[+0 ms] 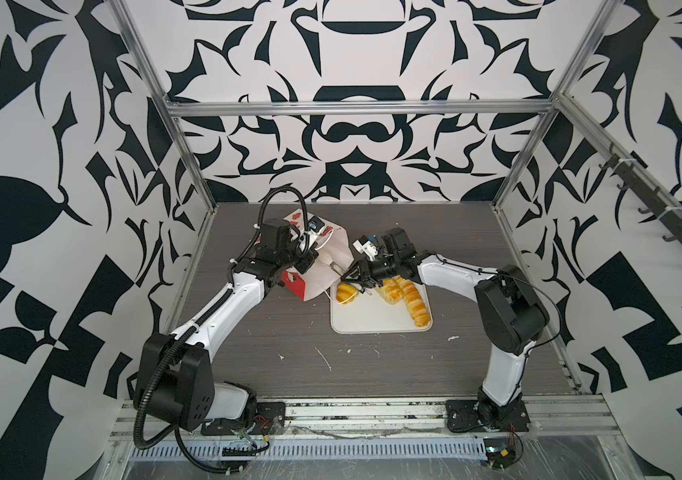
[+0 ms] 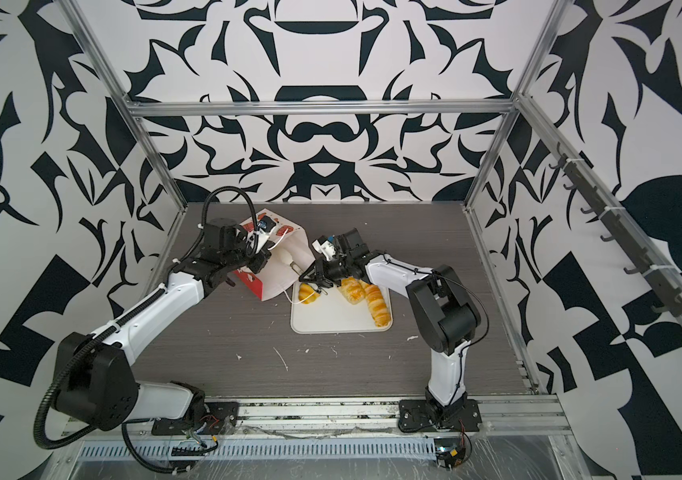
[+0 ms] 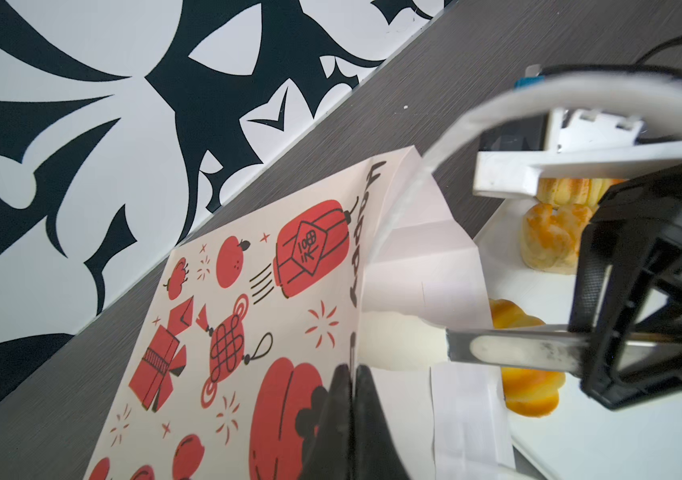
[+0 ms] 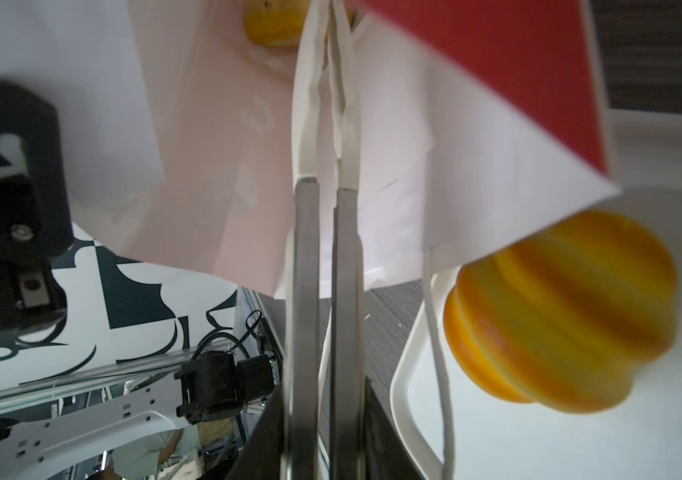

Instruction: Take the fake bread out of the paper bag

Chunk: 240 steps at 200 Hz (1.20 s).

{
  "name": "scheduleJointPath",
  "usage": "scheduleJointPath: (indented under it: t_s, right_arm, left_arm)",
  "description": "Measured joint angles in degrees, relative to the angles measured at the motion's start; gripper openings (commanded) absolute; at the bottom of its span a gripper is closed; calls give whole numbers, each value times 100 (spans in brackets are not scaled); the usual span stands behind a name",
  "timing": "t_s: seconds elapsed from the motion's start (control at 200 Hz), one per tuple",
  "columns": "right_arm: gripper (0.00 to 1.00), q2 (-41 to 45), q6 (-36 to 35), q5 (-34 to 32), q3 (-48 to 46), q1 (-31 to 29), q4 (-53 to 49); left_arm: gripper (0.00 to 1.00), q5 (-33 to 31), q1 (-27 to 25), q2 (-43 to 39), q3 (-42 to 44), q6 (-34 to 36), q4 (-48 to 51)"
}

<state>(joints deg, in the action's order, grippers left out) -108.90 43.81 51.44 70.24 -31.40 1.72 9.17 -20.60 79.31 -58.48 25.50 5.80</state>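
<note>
TOP: red-and-white paper gift bag point(image 1: 331, 249) tipped on its side on grey table point(image 1: 372, 365), mouth at white rectangular tray point(image 1: 372, 322) bearing three glossy golden toy pastries point(image 1: 416, 305) | LEFT WRIST: left gripper point(image 3: 347, 399) clamped tight on bag wall | RIGHT WRIST: right gripper point(image 4: 329, 62) inside mouth, fingers point(image 4: 306, 249) all but closed, nothing between (one yellow pastry point(image 4: 273, 20) deeper in)

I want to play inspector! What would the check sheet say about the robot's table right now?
Surface: grey wood-grain table, white scuffs.
Job's things: paper bag tipped over, mouth toward white tray; round bun, ridged pastry, long loaf on tray; yellow piece inside bag.
Clutter: nothing seen.
Grippers: left gripper shut on bag's edge; right gripper inside bag mouth, fingers nearly together, holding nothing.
Cables: black hose along left arm; thin cable by right arm.
Surroundings: patterned walls, metal frame, hooks.
</note>
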Motion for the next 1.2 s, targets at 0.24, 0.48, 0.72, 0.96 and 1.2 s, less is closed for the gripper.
scheduleJointPath:
  t_s: [0.24,0.48,0.72,0.96,1.2]
  right_arm:
    - [34,-717,929,28,291,-267,824]
    - [36,-1027,1405,-157,461,-472,1263]
    - [36,-1191,1644,-391,538,-452,1530]
    - [37,-1408,1808,-503,597,-444,1899]
    - [37,-1491,2002,-529,643,-444,2111]
  left_arm:
    - [0,11,-44,7,0,2,0]
    - [0,-17,-83,4,0,9,26]
    - [0,-59,-125,4,0,15,131]
    - [0,-57,-192,0,0,48,236]
    - [0,-55,-197,-7,0,48,256]
